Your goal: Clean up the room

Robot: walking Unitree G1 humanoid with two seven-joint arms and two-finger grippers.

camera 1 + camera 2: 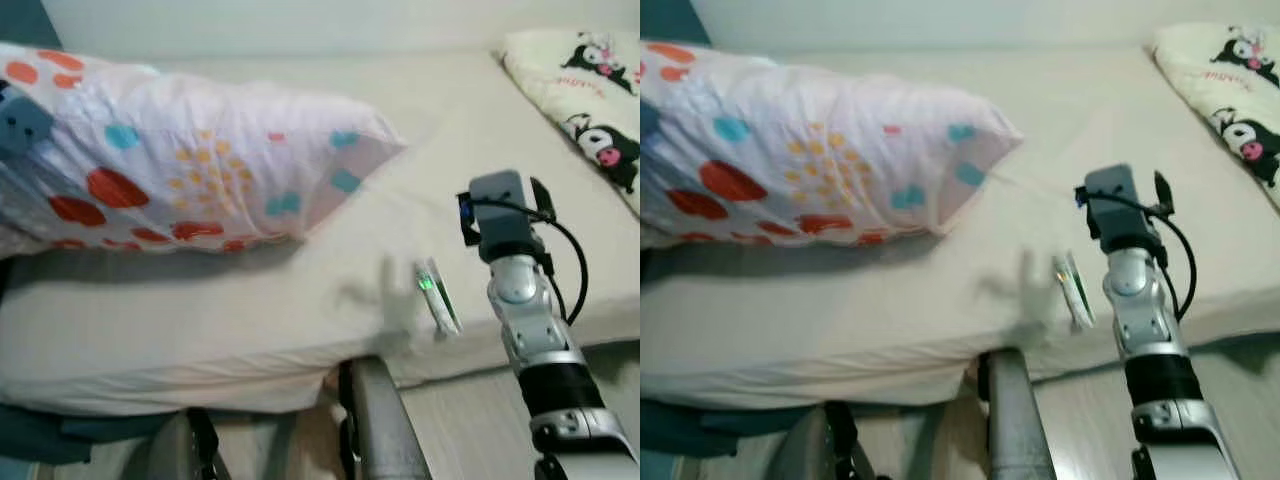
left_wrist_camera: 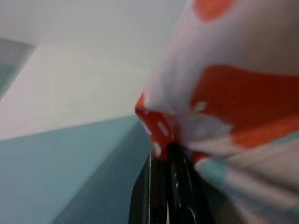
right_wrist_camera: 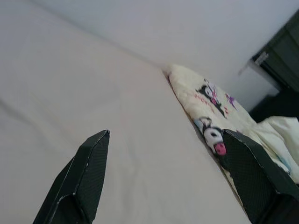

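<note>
A big white pillow (image 1: 180,160) with red, orange and teal spots is held up over the left of the cream bed (image 1: 300,290). In the left wrist view my left gripper (image 2: 170,186) is shut on a red-spotted corner of the pillow (image 2: 159,126). My right arm (image 1: 520,290) reaches over the bed's near right edge. In the right wrist view my right gripper (image 3: 168,135) is open, with only bare sheet between its fingers. A small white and green wrapper (image 1: 437,293) lies on the sheet just left of the right arm.
A cream blanket (image 1: 590,90) printed with black cartoon figures is bunched at the bed's far right. A grey bar (image 1: 375,420) rises at the bed's near edge. Dark teal cloth (image 1: 60,430) sits low on the left. A dark cabinet (image 3: 280,56) stands beyond the bed.
</note>
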